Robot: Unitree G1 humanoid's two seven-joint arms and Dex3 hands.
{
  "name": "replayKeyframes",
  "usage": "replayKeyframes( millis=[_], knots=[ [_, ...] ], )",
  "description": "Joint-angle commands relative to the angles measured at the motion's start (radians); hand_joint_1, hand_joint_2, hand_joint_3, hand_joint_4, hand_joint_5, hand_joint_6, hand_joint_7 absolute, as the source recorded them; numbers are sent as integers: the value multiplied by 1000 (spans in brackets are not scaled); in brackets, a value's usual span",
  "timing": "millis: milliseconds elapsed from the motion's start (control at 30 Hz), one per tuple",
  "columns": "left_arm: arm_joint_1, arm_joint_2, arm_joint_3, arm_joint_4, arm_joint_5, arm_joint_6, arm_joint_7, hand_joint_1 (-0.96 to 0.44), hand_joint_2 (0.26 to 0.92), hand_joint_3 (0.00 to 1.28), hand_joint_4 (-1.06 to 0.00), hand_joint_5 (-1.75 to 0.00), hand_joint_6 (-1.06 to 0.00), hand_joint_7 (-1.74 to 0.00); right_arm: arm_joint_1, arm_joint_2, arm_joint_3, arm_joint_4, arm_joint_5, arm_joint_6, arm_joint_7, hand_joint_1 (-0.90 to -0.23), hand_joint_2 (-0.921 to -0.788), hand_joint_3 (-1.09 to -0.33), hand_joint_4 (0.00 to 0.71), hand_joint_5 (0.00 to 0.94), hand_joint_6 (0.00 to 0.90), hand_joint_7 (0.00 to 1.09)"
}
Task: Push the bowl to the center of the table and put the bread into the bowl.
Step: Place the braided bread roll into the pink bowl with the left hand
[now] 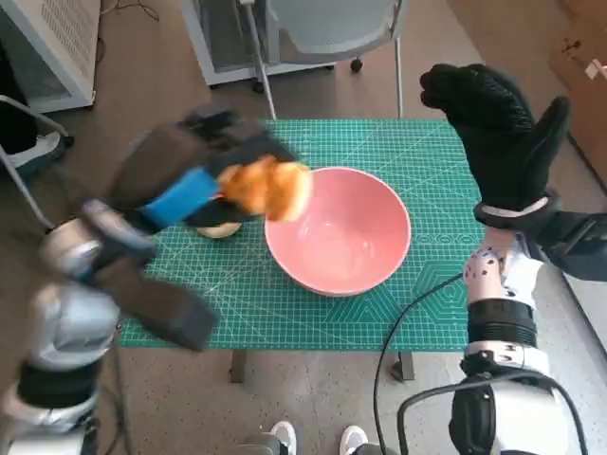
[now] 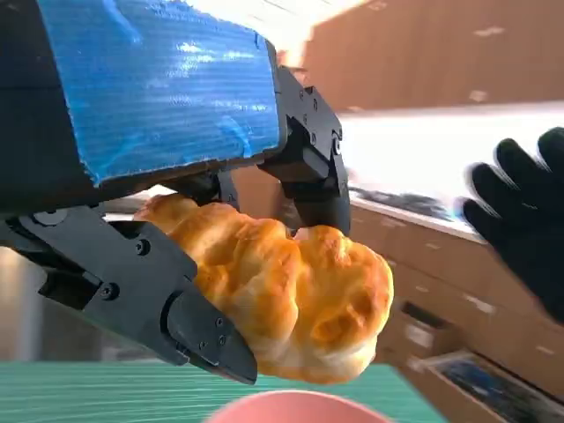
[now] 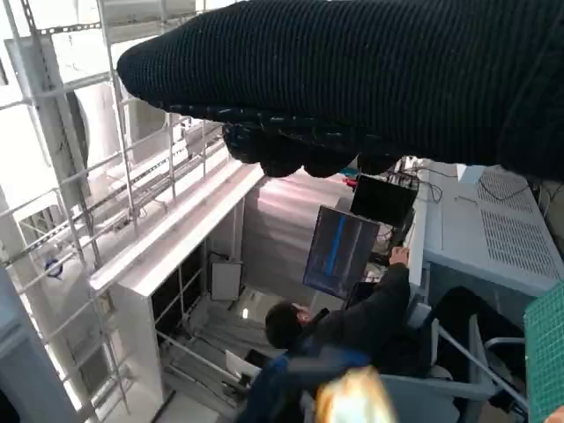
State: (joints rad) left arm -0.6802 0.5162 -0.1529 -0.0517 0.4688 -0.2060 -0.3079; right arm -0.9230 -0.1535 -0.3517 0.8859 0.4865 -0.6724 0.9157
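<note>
Green mat (image 1: 417,313): left robot hand (image 1: 190,175) grips bread (image 1: 270,188), long axis twd bowl (image 1: 339,230); right robot hand (image 1: 498,128) spread, empty.

A lab or workshop is suggested. A green cutting mat (image 1: 379,313) is spread on the table, and a person (image 3: 352,330) is seated at a monitor (image 3: 339,251) beside metal racking (image 3: 97,176).

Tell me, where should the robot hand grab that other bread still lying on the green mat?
Probably from above, across its short width. That bread lies flat on the green mat beside the pink bowl, half hidden under the left robot hand, which already holds a bread. The bowl crowds one side, so coming straight down looks safest.
</note>
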Motion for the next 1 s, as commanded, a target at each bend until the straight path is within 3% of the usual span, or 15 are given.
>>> replayKeyframes(
  millis=[33, 400, 1000],
  knots=[
    [-71, -56, -68, 97, 7, -38, -2, 1, 920, 66, -666, -1128, -658, -1188, 46, 0, 9, -31, -5, 2, -6, -633, -921, -684, 324, 2, 429, 2],
    [-122, -109, -162, 312, 28, -129, 2, 1, 921, 98, -630, -1167, -616, -1232, 112, -8, 30, -129, -11, 7, -41, -615, -921, -752, 325, 1, 423, 0],
    [-127, -134, -192, 466, 65, -116, 1, 1, 921, 100, -629, -1246, -617, -1154, 145, -7, 47, -196, -9, 42, -105, -634, -921, -718, 313, 0, 412, 0]
  ],
)
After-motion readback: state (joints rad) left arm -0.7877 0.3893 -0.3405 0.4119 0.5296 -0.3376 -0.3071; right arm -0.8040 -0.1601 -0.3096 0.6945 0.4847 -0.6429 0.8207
